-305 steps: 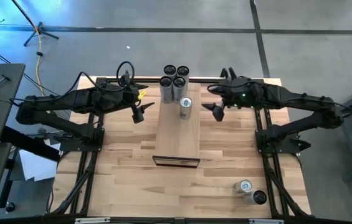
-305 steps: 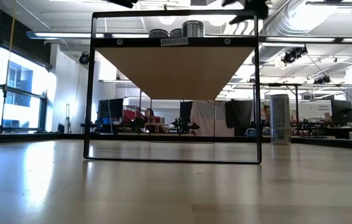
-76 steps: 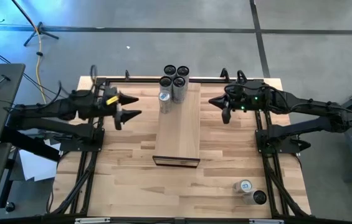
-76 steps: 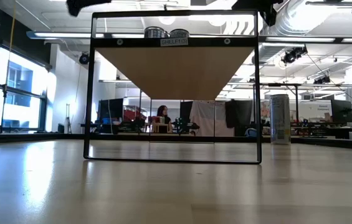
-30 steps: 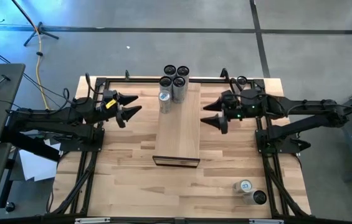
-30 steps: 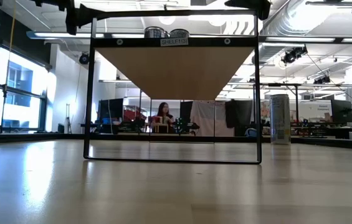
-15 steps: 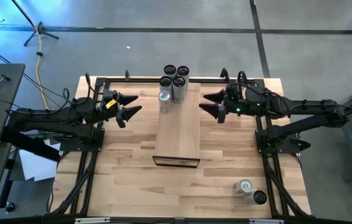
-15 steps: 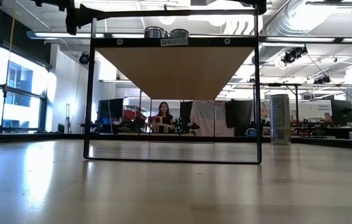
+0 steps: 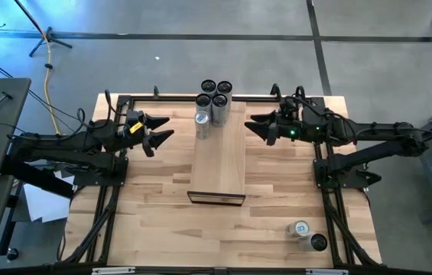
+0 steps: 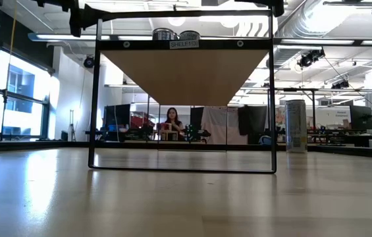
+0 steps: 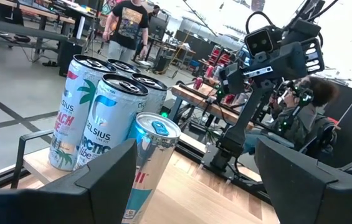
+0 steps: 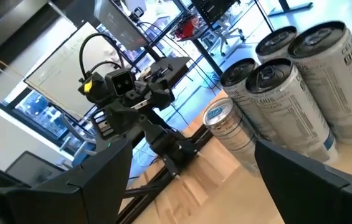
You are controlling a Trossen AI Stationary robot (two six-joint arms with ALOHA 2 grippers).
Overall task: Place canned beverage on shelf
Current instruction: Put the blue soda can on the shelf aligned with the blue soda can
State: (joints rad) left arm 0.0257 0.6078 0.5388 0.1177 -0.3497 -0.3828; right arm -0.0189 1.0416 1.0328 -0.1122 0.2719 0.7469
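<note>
High view: the shelf (image 9: 219,156) runs down the middle of the bench (image 9: 154,221). Five cans (image 9: 214,101) stand clustered at its far end; the slimmer silver can (image 9: 201,122) stands nearest the front. Left gripper (image 9: 160,131) and right gripper (image 9: 255,126) hover either side of the shelf, fingers spread wide, holding nothing. Two more cans (image 9: 307,235) sit near the bench's front right corner.

My arms: black, long, with joints
My left gripper (image 9: 157,132): black fingers, yellow tag
My right gripper (image 9: 258,127): black fingers, small green light
My cables: thin black loops
</note>
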